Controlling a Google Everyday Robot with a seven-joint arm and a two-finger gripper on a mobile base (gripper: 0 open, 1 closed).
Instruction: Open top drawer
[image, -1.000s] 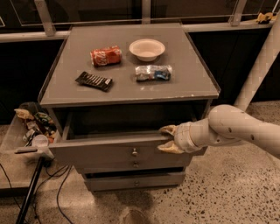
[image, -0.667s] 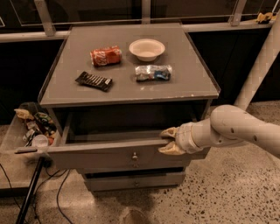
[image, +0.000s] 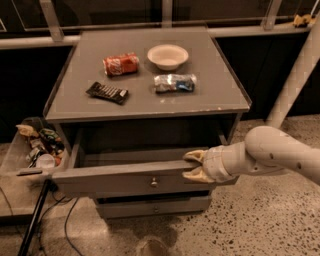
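No legible txt on can (image: 120, 64), dark wrapper (image: 107, 92), foil pkt (image: 174, 82), or claw (image: 190, 165) at top drawer (image: 110, 181) front

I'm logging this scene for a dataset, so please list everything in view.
cabinet: 1, grey, centre
can: 1, red, lying on cabinet top, back left
bowl: 1, white, back centre of top
snack bar: 1, dark, front left of top
snack bag: 1, silver-blue, in front of bowl
top drawer: 1, grey, partly pulled out
lower drawer: 1 seen, grey, shut, beneath
bin: 1, clear, cluttered, left of cabinet
pole: 1, white, right
arm: 1, white, from right
gripper: 1, tan, clamped on top drawer's front edge
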